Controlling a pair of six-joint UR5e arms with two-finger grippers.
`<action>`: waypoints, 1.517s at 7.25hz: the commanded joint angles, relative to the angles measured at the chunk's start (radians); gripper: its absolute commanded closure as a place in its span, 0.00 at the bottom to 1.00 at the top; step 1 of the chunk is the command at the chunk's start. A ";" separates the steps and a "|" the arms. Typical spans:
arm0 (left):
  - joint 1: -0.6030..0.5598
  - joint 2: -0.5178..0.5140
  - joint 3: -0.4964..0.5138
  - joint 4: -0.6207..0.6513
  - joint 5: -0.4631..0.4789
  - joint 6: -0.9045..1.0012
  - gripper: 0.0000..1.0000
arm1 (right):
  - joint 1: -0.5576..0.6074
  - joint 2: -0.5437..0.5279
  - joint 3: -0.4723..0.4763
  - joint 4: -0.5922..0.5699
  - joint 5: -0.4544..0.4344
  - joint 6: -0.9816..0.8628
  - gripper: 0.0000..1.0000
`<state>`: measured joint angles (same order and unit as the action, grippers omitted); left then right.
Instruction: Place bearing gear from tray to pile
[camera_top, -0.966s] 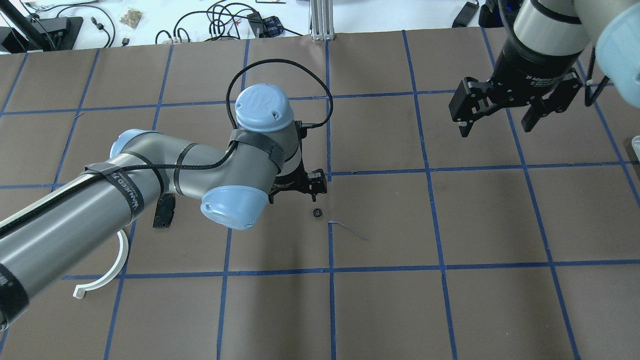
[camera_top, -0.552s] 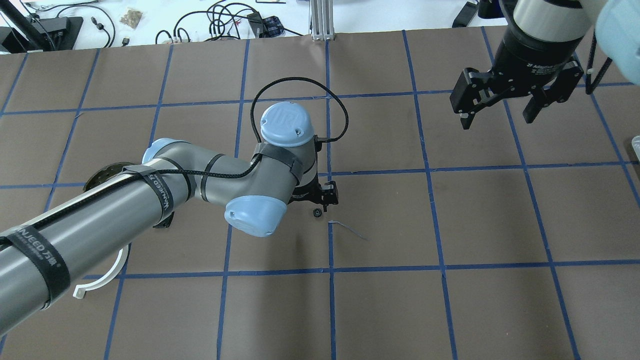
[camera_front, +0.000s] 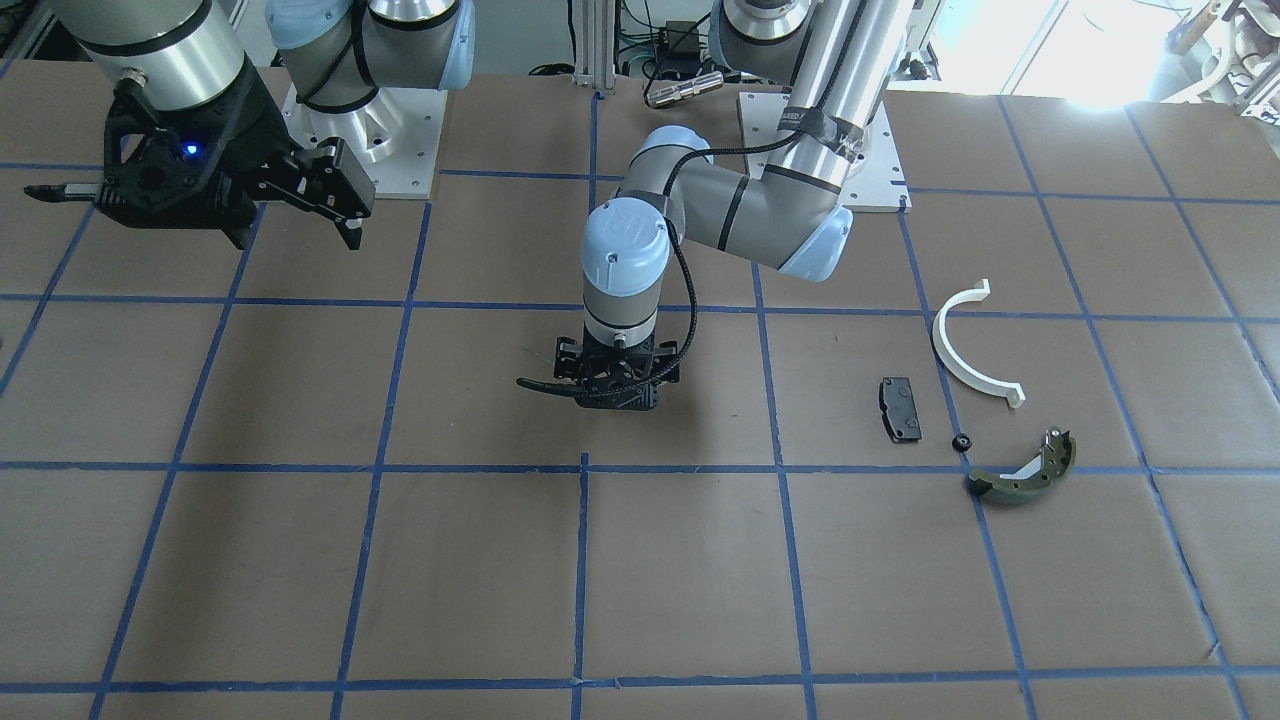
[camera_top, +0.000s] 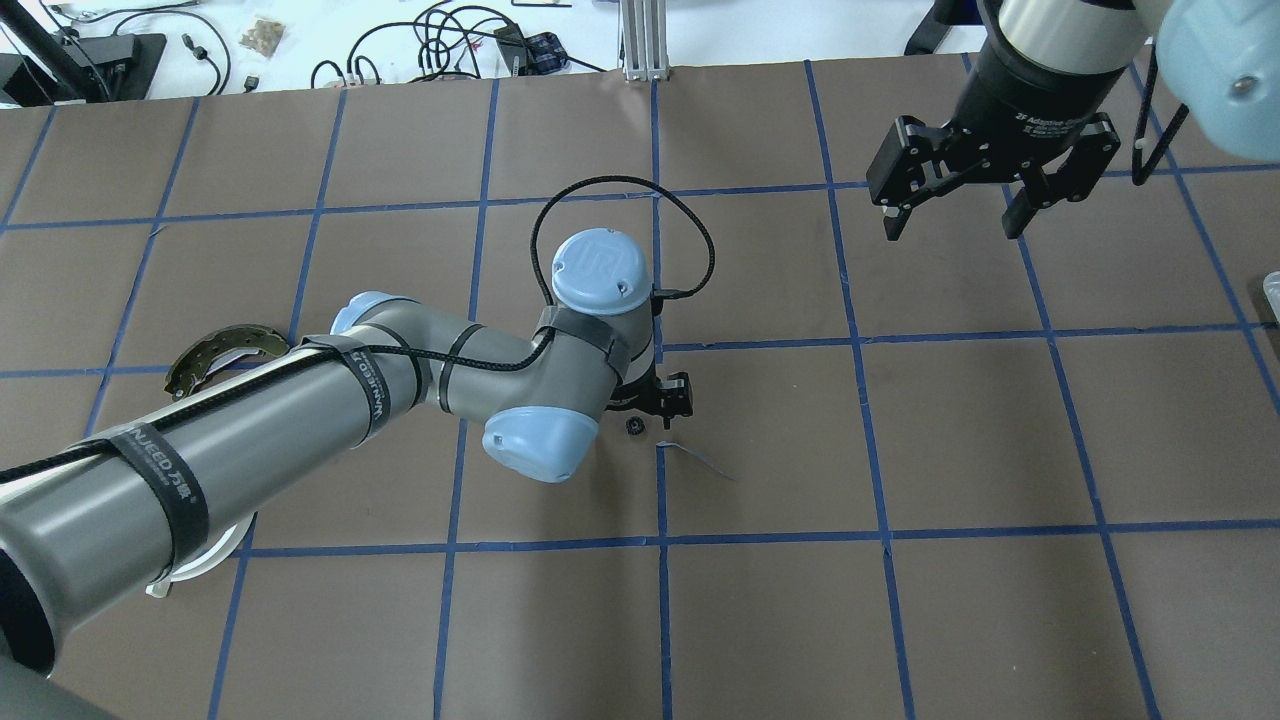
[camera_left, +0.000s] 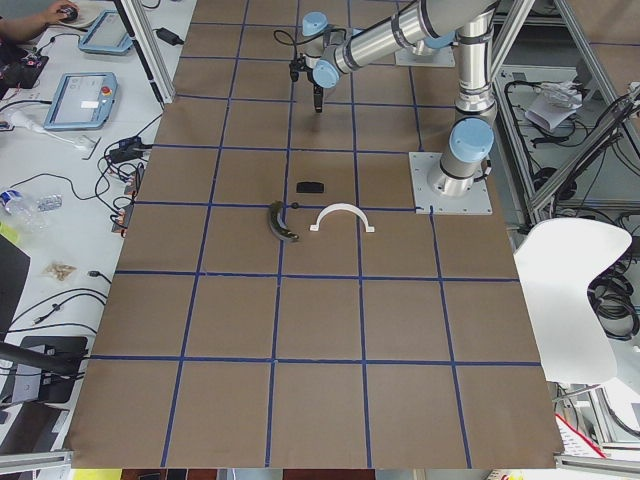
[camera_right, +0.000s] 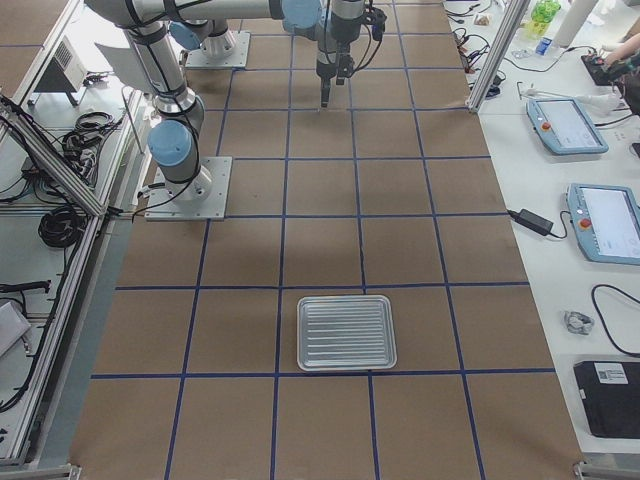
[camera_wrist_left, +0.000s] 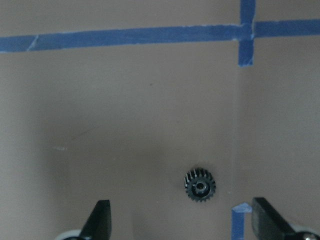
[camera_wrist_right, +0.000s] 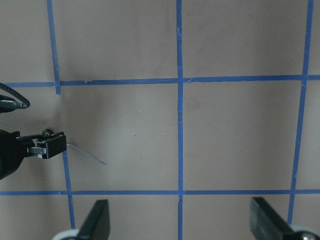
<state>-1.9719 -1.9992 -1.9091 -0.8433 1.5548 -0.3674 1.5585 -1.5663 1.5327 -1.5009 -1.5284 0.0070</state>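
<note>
A small black toothed bearing gear (camera_top: 632, 427) lies on the brown table near a blue tape crossing. My left gripper (camera_top: 660, 398) hovers just above it, open and empty. In the left wrist view the gear (camera_wrist_left: 200, 184) sits just ahead of the two spread fingertips, right of centre. The pile lies to the robot's left: a white half-ring (camera_front: 970, 350), a black pad (camera_front: 900, 408), an olive-green shoe (camera_front: 1025, 475) and a tiny black part (camera_front: 961, 441). The ribbed metal tray (camera_right: 347, 332) lies far to the robot's right. My right gripper (camera_top: 950, 205) hangs high, open and empty.
A thin loose strip of tape (camera_top: 700, 458) curls off the table just right of the gear. The left arm's long grey link (camera_top: 250, 440) covers part of the pile in the overhead view. Cables and tablets lie beyond the table's far edge.
The left arm has swung right, bringing its open gripper close over the gear. The right gripper has drifted towards the far edge and a little left. The gear has not moved.
</note>
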 joint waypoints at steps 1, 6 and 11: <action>-0.004 -0.013 0.001 0.029 0.002 0.010 0.29 | -0.003 -0.001 0.003 -0.016 -0.047 0.002 0.00; -0.004 -0.009 0.001 0.029 0.010 0.013 0.89 | -0.009 -0.008 -0.009 -0.050 -0.021 -0.010 0.00; 0.125 0.184 0.047 -0.245 0.019 0.252 0.91 | -0.005 -0.014 0.000 -0.044 -0.024 0.005 0.00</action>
<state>-1.8975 -1.8684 -1.8744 -0.9872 1.5712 -0.1987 1.5534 -1.5799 1.5299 -1.5549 -1.5467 0.0100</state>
